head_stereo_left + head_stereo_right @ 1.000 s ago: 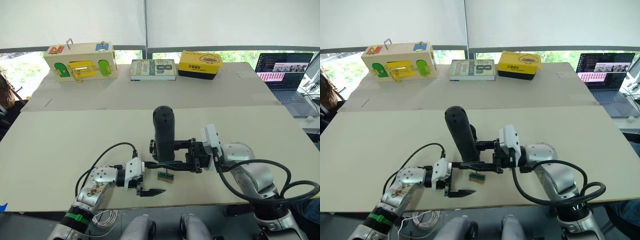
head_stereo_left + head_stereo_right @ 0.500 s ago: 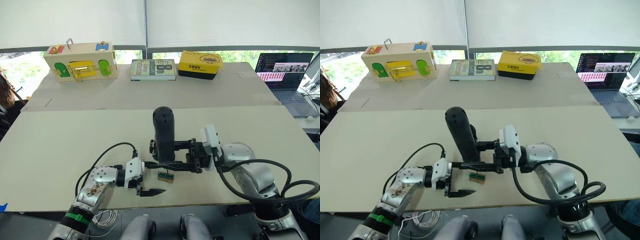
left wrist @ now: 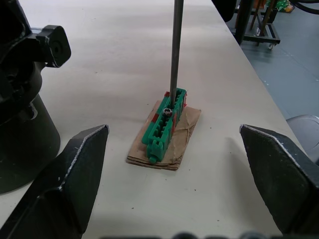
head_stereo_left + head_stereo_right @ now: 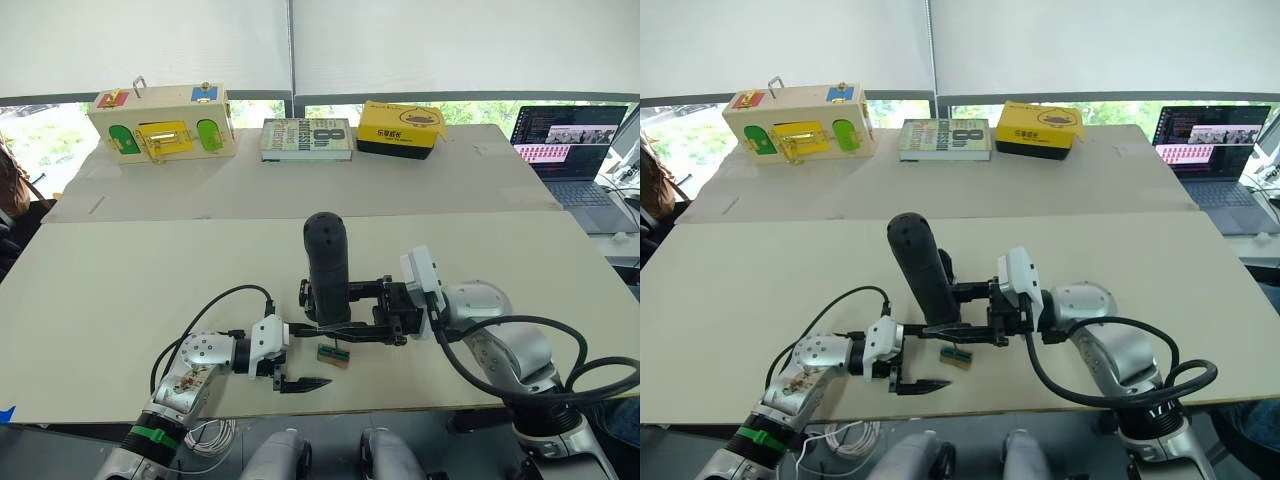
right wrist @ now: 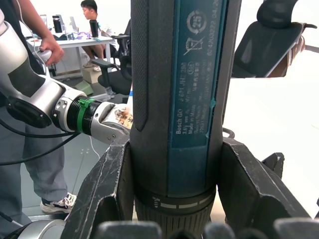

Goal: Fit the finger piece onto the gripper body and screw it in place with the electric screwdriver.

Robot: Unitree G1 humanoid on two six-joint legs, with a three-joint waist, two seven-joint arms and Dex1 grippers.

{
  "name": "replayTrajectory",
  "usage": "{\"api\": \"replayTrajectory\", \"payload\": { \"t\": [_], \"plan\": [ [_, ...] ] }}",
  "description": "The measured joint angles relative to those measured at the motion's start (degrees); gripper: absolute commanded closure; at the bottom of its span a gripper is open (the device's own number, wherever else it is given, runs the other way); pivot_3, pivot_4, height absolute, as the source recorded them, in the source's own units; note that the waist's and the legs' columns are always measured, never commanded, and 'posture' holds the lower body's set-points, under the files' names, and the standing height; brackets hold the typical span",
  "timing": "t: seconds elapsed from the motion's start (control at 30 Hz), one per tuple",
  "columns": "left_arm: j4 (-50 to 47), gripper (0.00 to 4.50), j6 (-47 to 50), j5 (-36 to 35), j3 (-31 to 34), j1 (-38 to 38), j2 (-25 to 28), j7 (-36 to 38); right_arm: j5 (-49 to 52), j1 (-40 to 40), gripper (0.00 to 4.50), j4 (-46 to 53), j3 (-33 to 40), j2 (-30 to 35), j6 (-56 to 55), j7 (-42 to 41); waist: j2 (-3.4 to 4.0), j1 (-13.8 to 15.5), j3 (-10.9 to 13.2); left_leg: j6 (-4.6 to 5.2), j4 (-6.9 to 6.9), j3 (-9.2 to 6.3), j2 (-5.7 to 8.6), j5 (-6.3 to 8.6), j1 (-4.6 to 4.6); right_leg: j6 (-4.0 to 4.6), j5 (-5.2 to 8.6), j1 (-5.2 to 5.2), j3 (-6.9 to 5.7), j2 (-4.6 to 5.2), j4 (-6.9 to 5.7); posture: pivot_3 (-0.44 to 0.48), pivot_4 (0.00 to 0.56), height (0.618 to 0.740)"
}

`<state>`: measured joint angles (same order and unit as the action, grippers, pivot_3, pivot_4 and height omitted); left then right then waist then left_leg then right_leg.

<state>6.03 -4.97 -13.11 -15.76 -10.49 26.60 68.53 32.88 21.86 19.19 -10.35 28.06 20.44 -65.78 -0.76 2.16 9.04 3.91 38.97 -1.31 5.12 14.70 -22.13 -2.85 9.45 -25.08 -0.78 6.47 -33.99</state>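
Right tool (image 4: pixel 385 312): clenched on the electric screwdriver (image 4: pixel 327 265), held upright; its thin bit (image 3: pixel 174 50) comes down onto the green-topped block (image 3: pixel 163 124), which sits on a cardboard scrap; the screwdriver's upper body is cut off in the left wrist view.

Left tool (image 4: pixel 300 357): released, fingers (image 3: pixel 65 184) wide apart, empty, just beside the block on its left side.

Gripper body (image 3: pixel 22 99): black, partly cut off at the frame edge, beside the block on the counter (image 4: pixel 150 270); mostly hidden behind the screwdriver in the head views.

Finger piece: cannot be made out.
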Motion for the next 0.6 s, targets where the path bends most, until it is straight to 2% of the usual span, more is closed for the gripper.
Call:
{"api": "replayTrajectory", "payload": {
  "t": [0.6],
  "plan": [
    [-0.03,0.06,-0.01,0.00,0.01,0.11,-0.02,-0.04,2.15,0.42,2.58,1.14,0.69,-1.05,0.22,1.18,0.01,0.01,0.01,-0.01,-0.01,0.00,-0.01,0.00,-0.04,-0.01,0.01,-0.01,0.00,0.02,0.01,0.000,0.150,0.740]
  ]
}}
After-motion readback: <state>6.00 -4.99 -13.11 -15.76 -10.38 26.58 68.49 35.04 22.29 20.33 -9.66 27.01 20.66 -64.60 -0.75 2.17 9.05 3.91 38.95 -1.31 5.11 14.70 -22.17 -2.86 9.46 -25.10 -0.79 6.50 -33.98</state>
